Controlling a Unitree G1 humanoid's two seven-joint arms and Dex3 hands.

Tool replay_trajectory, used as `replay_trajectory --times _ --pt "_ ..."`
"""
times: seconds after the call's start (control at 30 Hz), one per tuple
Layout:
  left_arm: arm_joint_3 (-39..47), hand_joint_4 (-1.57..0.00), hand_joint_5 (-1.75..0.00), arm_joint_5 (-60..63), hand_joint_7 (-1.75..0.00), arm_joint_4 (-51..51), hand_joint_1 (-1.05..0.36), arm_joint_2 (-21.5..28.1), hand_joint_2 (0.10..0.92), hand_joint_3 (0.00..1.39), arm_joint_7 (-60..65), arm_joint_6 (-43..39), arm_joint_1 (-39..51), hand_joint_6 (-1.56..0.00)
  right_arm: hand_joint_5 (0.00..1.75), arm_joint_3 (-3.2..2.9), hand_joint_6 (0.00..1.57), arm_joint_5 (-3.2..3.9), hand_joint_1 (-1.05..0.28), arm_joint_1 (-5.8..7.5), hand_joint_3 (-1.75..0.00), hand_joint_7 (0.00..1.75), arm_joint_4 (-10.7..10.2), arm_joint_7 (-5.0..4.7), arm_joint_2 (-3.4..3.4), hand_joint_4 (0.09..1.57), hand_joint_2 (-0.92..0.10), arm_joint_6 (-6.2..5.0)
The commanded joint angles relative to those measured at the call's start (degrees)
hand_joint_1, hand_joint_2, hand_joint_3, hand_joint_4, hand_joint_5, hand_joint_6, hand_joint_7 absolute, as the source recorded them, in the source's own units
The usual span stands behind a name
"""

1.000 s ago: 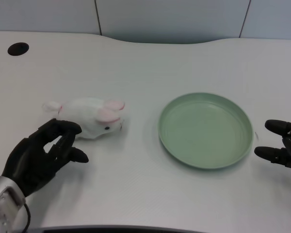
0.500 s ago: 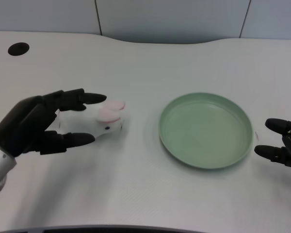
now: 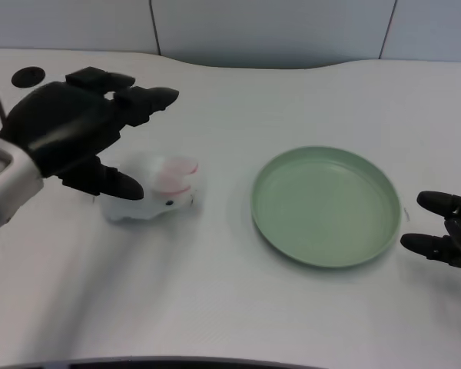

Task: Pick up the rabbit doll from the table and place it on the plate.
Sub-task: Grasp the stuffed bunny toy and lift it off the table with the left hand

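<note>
Left of the plate (image 3: 326,205), near but apart from it, the rabbit (image 3: 155,197) lies on its side on the table (image 3: 238,307), pink ears toward the plate, somewhat blurred. Over the rabbit's far end from the plate hangs the left hand (image 3: 73,131), fingers spread apart and grasping nothing; its lower finger (image 3: 111,183) overlaps the rabbit's back, though whether it touches I cannot tell. White table, with a dark round hole (image 3: 28,76) at the far corner beyond the hand, and pale wall panels (image 3: 269,31) behind.
</note>
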Motion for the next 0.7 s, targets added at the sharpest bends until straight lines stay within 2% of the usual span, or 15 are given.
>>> replay_trajectory --times 0.03,0.13,0.23,0.33,0.47,0.57,0.7 --pt "-3.04 0.0 -0.06 0.6 0.0 4.18 -0.84 0.02 0.921 0.06 -4.22 3.19 -5.29 -0.07 0.0 -0.35 0.9 0.51 -0.35 1.07 -0.18 0.0 -1.21 -0.12 -0.39 1.02 -0.92 0.75" --pt "-6.5 0.0 -0.01 1.54 -0.01 12.29 -0.9 -1.61 0.921 0.09 -3.94 3.72 -9.65 -0.04 0.0 -0.47 0.9 0.87 -0.35 1.92 -0.18 0.0 -2.68 -0.1 -0.42 1.02 -0.92 1.62" --pt "-9.23 0.0 0.0 1.8 0.0 20.12 -0.92 -3.43 0.921 0.1 -3.37 3.82 -13.41 -0.02 0.0 -0.61 0.91 1.0 -0.35 2.4 -0.19 0.01 -3.43 -0.01 -0.47 1.02 -0.92 1.86" --pt "-12.05 0.0 0.0 2.81 0.0 28.05 -0.96 -5.75 0.921 0.1 -2.62 5.06 -17.04 0.0 0.01 -0.92 0.9 1.15 -0.34 2.39 -0.19 0.0 -2.62 1.11 -0.73 1.03 -0.92 0.81" --pt "-15.54 -0.01 0.0 4.65 -0.01 39.87 -1.0 -9.19 0.921 0.1 0.74 6.06 -21.91 -0.02 0.01 -1.28 0.9 1.44 -0.34 2.74 -0.2 0.0 -3.06 1.37 -0.73 1.03 -0.92 1.22" --pt "-17.3 -0.01 0.0 4.98 0.0 45.64 -1.01 -10.82 0.921 0.09 1.59 6.12 -24.53 -0.01 0.01 -1.36 0.9 1.51 -0.33 2.96 -0.2 0.0 -3.28 1.27 -0.67 1.03 -0.92 1.13" --pt "-19.26 -0.01 0.0 5.61 -0.01 53.61 -1.02 -14.28 0.919 0.05 2.02 9.82 -27.65 -0.02 0.01 -1.4 0.9 1.71 -0.33 4.19 -0.19 0.0 -5.65 0.24 -0.46 1.03 -0.92 2.58"
